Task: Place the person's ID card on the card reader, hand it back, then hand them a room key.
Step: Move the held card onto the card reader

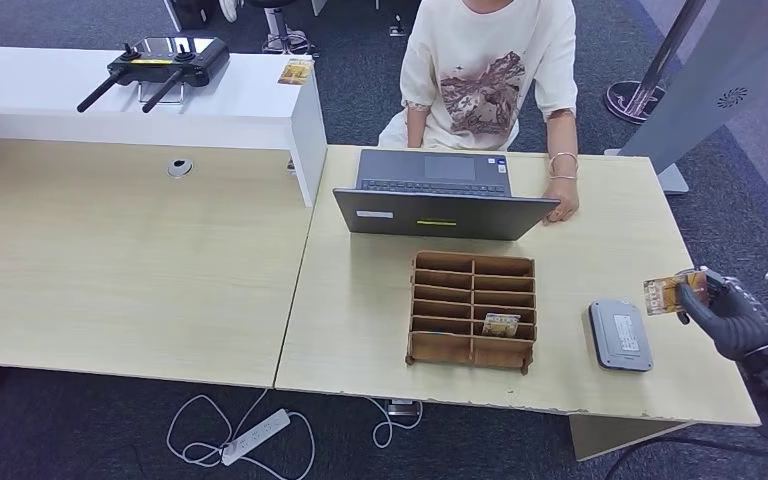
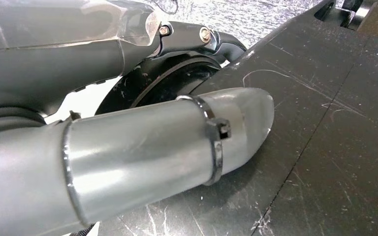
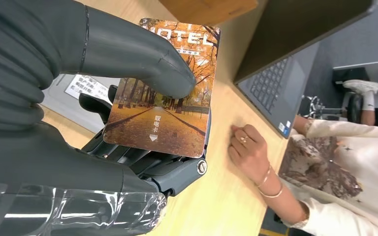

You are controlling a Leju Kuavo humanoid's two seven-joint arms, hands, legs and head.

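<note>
Head view of a light wooden table (image 1: 600,215) with a person (image 1: 490,70) seated at its far side behind an open laptop (image 1: 440,195). The right hand (image 1: 725,315) enters at the table's right edge, raised beside the grey card reader (image 1: 620,335) and apart from it. It holds a card (image 1: 668,293) upright — the right wrist view shows the thick thumb (image 3: 142,59) pressed on the card's printed face and the darker fingers (image 3: 142,160) closed behind it, so the card (image 3: 165,93) is pinched between them. The face carries an autumn avenue scene and the word "HOTEL", which marks it as a room key rather than an ID card. The reader lies flat near the table's front right, its top bare.

At the table's centre front stands a brown wooden organizer (image 1: 472,310) divided into compartments; one card-like item (image 1: 501,324) lies in a lower right compartment. The person's hand (image 1: 563,205) rests on the table just beside the laptop's right corner, bracelets at the wrist. A white raised counter (image 1: 140,100) at far left carries a black controller with antennas (image 1: 160,65).

Left hand — the left wrist view gives a silver arm segment against dark surfaces, and the state of its fingers cannot be told.
</note>
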